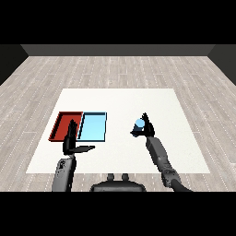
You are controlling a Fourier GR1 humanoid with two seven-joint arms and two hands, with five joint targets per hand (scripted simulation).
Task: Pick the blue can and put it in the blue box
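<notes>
Blue can: I see the can (139, 123) at my right hand (145, 128), right of both trays and well apart from them; whether it rests on the table or is lifted I cannot tell.
Right hand: black fingers stand straight along the can's right side with the thumb in front, so I judge it still open, not yet clamped on the can.
Left hand: my left hand (73, 144) holds nothing; its fingers point straight up over the right part of the red tray and its thumb sticks out to the right, relaxed and apart.
Blue tray: the light blue tray (93, 126) lies left of centre on the white table (120, 99), nothing inside that I can see.
Red tray: the red tray (63, 123) lies touching the blue one on its left side.
Progress: I judge the pick as not yet done; the carry leftward and the release into the blue tray are left.
In the way: table between can and blue tray looks bare; my left hand stands just at the near edge of the trays, and I would watch it when the right arm crosses over.
Risk: the red tray sits right beside the target, so overshooting left would put the can in the wrong one.
</notes>
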